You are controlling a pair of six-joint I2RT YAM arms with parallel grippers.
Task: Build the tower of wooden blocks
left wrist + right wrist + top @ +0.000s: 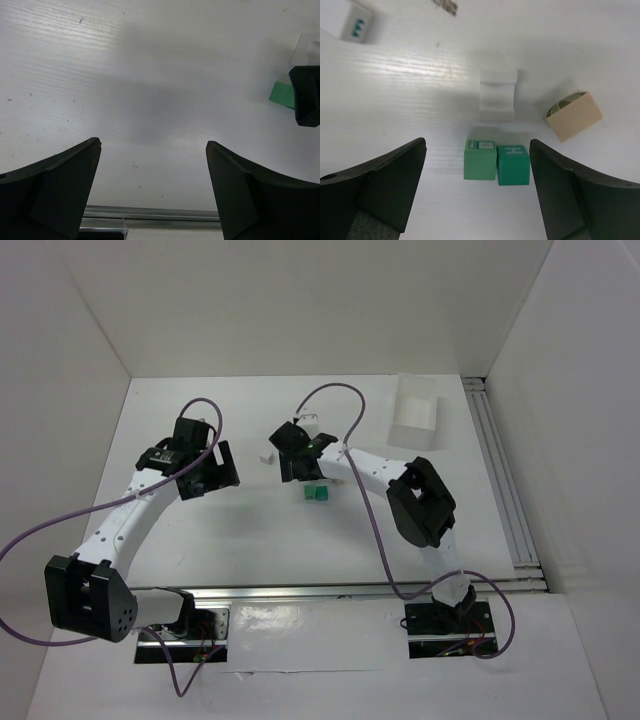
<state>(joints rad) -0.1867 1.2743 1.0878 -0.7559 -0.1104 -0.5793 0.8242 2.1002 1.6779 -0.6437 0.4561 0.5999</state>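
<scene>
The wood block tower (485,162) is not stacked: two green cubes (512,167) sit flat on the desk (250,530), touching side by side. Just beyond them are a white stepped piece (497,96) and a tilted tan block (574,116), with a white block (357,22) farther off. The right hand (477,145) hangs over the cubes, its fingers spread wide on either side without touching them, while the left hand (153,144) gapes open over bare desk, well apart.

Light green cube (480,161) touches teal cube (512,166); tan block (575,117) lies apart.
</scene>
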